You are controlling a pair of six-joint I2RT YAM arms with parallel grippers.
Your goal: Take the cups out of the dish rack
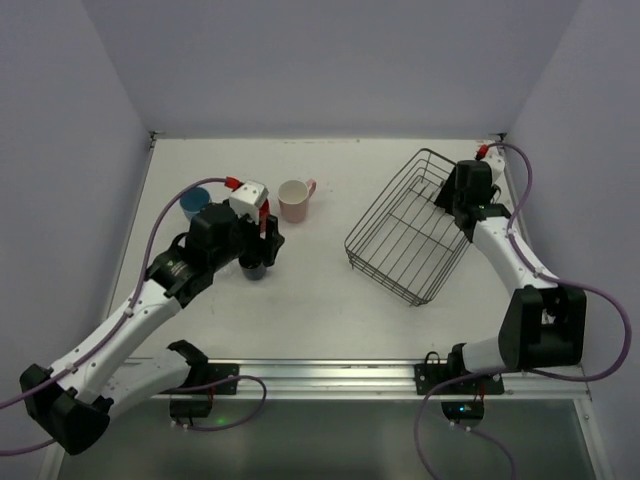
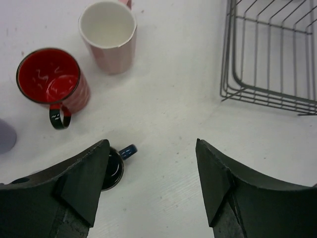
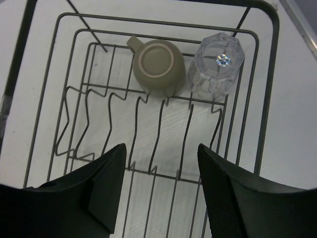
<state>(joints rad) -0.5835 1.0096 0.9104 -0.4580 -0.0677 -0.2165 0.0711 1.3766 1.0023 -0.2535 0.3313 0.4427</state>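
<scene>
The black wire dish rack (image 1: 405,235) stands right of centre. My right gripper (image 3: 161,193) hovers open over its far end (image 1: 458,200), nothing between the fingers. In the right wrist view an olive-grey cup (image 3: 158,67) sits upside down in the rack (image 3: 163,148) beside an upturned clear glass (image 3: 216,64). On the table at the left stand a pale pink cup (image 1: 295,200) (image 2: 108,37), a red cup (image 2: 52,79), a light blue cup (image 1: 194,203) and a dark blue cup (image 1: 255,268) (image 2: 116,166). My left gripper (image 2: 153,183) is open above the table, with the dark blue cup just beside its left finger (image 2: 81,183).
The rack's near corner (image 2: 272,54) shows at the upper right of the left wrist view. Walls close in the table at the back and both sides. A metal rail (image 1: 330,375) runs along the front edge between the arm bases.
</scene>
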